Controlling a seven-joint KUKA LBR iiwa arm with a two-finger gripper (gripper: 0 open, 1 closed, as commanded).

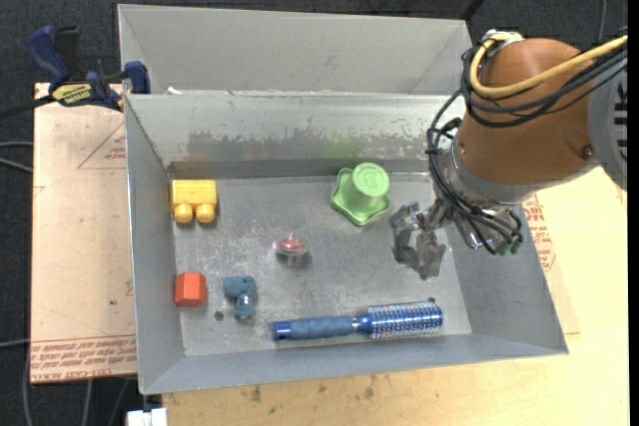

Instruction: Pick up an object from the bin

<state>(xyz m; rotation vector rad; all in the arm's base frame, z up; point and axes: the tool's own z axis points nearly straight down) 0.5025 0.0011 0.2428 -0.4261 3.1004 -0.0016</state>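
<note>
Blue hairbrush (359,324) lies nearest me, untouched. My gripper (419,242) hangs over bare bin floor (329,289) between it and the green cup (361,193). Can't tell if it's open or closed, and nothing's visibly grabbed, so the whole pick's left.

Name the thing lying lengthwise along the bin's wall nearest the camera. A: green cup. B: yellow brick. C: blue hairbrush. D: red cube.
C: the blue hairbrush lies there lengthwise, with the hand just behind its bristled end.
</note>
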